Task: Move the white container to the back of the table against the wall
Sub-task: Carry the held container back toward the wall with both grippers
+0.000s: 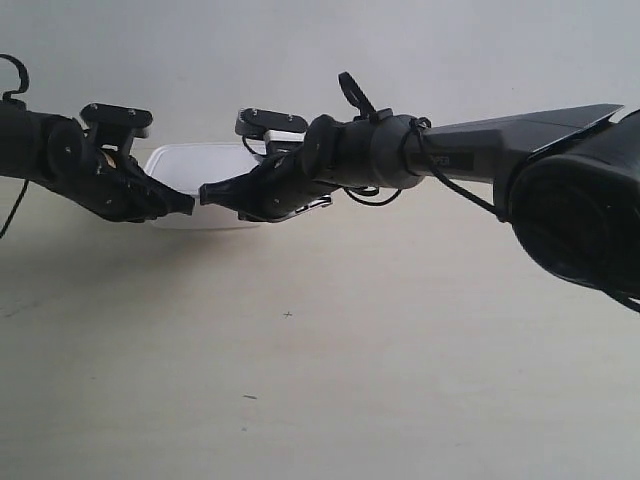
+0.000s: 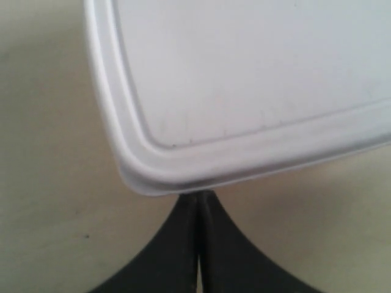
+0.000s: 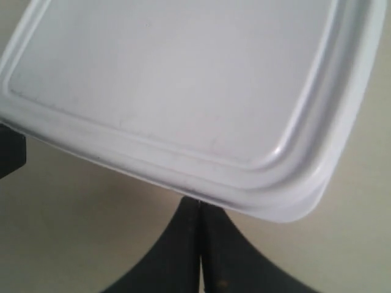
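The white container (image 1: 205,166) lies flat on the table (image 1: 350,350), far back near the wall (image 1: 450,50). The gripper (image 1: 188,204) of the arm at the exterior view's left and the gripper (image 1: 206,192) of the arm at its right are apart at the box's near side. In the left wrist view the white container (image 2: 244,79) fills the upper part of the frame, and my left gripper (image 2: 200,196) is shut, tips against the box just under a lid corner. My right gripper (image 3: 200,204) is shut too, tips under the rim of the white container (image 3: 183,79) near another corner.
A dark part (image 3: 9,152), maybe the other gripper, shows at the edge of the right wrist view. The arm (image 1: 560,190) at the exterior view's right reaches across above the table. A few dark specks (image 1: 288,315) dot the surface.
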You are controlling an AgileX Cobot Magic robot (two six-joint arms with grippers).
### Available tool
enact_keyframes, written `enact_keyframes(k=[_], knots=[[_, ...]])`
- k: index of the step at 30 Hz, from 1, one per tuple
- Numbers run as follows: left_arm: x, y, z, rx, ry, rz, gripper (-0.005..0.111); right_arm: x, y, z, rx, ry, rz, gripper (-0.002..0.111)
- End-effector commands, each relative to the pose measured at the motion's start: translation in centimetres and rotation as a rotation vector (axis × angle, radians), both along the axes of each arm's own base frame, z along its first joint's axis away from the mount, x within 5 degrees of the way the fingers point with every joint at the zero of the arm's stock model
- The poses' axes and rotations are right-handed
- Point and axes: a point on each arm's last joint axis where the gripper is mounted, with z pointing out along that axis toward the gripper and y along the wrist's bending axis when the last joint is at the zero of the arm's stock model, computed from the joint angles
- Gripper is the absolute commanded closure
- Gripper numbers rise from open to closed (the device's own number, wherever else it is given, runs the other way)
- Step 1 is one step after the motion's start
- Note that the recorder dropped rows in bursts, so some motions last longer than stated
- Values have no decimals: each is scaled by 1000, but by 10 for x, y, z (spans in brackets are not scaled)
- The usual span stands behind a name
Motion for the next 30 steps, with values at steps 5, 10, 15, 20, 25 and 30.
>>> enact_keyframes(k=[5,10,15,20,25,30], knots=[[14,0,-6,2,-2,-1,107,11,-1,5,-23,-85,-7,108],[18,0,-5,18,-31,-16,107,15,-6,5,-43,-110,-29,108],[19,0,-4,16,-55,-16,107,18,-10,6,-39,-120,-42,108],[24,-1,-7,14,-56,-14,107,19,-10,7,-34,-131,-46,108],[32,-1,-8,13,-61,-12,107,20,-10,8,-27,-147,-52,108],[39,-2,-7,12,-69,-12,107,21,-10,3,-25,-156,-58,108]])
